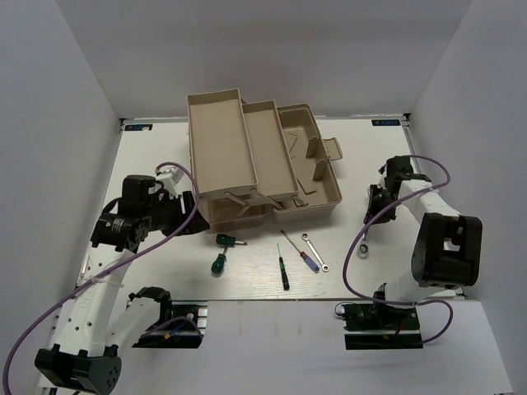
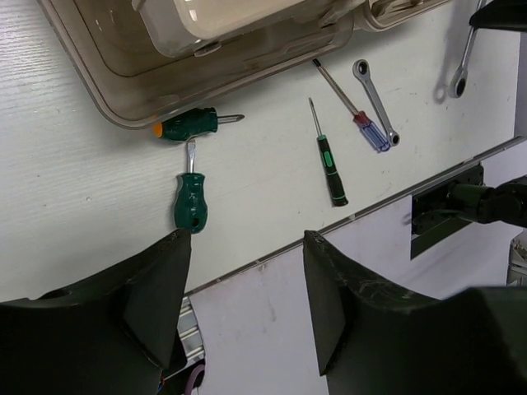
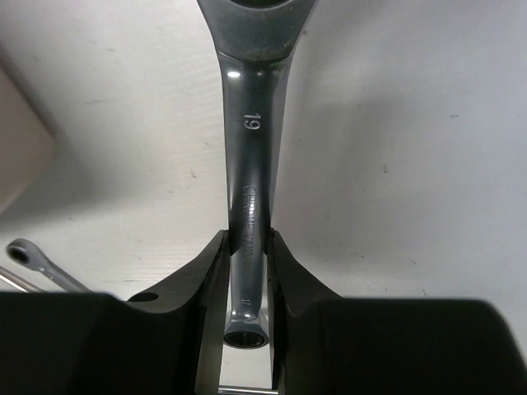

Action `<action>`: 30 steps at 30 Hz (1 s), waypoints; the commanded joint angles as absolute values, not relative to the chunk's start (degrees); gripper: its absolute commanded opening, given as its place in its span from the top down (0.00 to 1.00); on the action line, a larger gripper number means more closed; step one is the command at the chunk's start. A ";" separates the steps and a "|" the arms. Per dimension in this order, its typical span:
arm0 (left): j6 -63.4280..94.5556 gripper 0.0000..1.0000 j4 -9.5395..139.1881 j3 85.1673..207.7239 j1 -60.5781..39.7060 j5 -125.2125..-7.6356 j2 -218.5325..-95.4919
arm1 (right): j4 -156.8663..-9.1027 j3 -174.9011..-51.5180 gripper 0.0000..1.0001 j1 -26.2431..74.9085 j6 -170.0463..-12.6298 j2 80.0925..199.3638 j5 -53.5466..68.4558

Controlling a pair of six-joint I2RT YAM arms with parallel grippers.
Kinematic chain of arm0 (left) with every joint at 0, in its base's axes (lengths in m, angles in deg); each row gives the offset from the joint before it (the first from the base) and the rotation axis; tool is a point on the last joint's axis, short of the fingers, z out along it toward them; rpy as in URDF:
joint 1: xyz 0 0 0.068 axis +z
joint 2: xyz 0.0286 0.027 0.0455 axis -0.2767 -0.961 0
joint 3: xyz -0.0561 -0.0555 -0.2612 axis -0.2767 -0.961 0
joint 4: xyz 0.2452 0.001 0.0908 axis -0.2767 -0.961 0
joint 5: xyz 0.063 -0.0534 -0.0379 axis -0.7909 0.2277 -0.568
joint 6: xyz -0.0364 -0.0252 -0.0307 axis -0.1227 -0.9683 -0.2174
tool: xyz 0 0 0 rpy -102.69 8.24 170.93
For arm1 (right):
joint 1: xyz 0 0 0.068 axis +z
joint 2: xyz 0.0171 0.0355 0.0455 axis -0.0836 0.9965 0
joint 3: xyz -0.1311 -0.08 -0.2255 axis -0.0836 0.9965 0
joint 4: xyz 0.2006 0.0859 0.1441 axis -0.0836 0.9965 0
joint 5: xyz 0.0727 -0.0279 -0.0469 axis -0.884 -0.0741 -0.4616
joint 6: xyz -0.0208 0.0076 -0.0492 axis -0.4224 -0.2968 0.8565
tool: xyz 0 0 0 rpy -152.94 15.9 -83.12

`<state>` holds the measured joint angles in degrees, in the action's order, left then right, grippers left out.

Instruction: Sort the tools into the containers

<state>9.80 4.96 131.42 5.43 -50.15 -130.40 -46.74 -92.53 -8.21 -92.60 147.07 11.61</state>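
The left arm and the right arm are both built of white links joined by bulky black motor housings. A purple cable loops along each arm from a black base plate dotted with small coloured wires. The left gripper has two thick, matte black, wedge-shaped fingers with faintly scuffed faces, and the right gripper has the same black fingers, one with a small round hole near its edge.
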 commanded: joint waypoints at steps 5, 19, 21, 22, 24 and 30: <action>11.76 0.33 7.44 130.70 4.73 -49.11 -130.65 | -46.76 -101.46 1.00 -8.40 -89.19 139.16 6.31; 14.13 0.33 15.78 139.40 2.62 -41.91 -134.42 | -46.75 -127.29 1.00 0.02 -91.73 147.67 -12.50; 14.14 0.33 16.31 140.19 2.01 -41.90 -135.65 | -48.50 -129.59 1.00 3.63 -92.52 152.59 -11.20; 14.14 0.33 16.92 140.80 2.00 -42.51 -135.66 | -49.56 -130.90 1.00 4.60 -92.96 153.47 -10.49; 14.14 0.33 17.63 141.34 0.95 -44.01 -137.06 | -50.88 -132.31 1.00 7.07 -93.05 158.13 -6.97; 13.61 0.33 21.40 144.85 -1.42 -49.89 -140.92 | -51.24 -136.27 0.99 10.14 -90.41 166.57 -3.10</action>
<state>13.17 17.95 141.41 -0.14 -46.74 -139.93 -48.60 -131.88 9.88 -91.48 167.07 -5.07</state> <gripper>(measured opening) 0.669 0.253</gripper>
